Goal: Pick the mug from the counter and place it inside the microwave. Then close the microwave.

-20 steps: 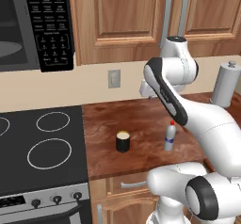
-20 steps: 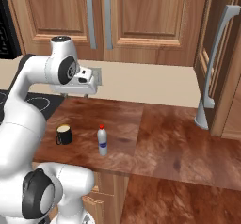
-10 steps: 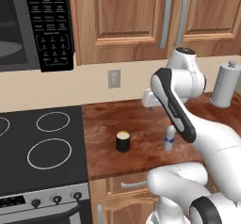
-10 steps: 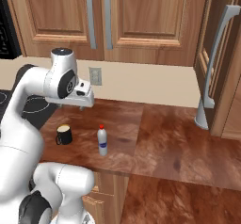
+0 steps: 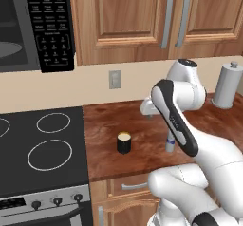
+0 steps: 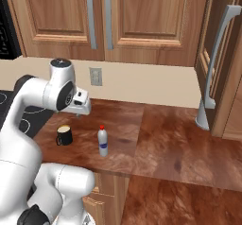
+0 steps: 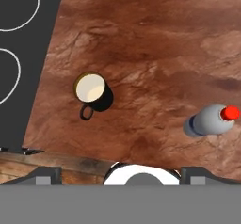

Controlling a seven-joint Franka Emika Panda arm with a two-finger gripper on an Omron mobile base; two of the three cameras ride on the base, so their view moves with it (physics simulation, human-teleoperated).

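Observation:
The mug (image 5: 124, 142) is a small black cup with a cream top and stands upright on the reddish-brown counter (image 5: 102, 125), near the stovetop's edge. It also appears as the mug (image 6: 64, 135) and from above as the mug (image 7: 93, 92), handle toward the counter's front. My gripper (image 5: 150, 115) hangs above the counter behind and to the right of the mug, pointing down; the same gripper (image 6: 79, 115) is clear of the cup. It is open with nothing between its fingers. The microwave (image 5: 50, 25) hangs at the upper left with its interior and turntable showing.
A slim white bottle with a red cap (image 6: 102, 141) stands right of the mug; from above the bottle (image 7: 212, 120) is a hand's width away. The black stovetop (image 5: 42, 144) borders the counter on the left. A grey canister (image 5: 227, 85) stands at the back right.
The arm has folded down and brought the hand from up near the cabinets to low over the counter behind the mug. Mug and bottle have not moved.

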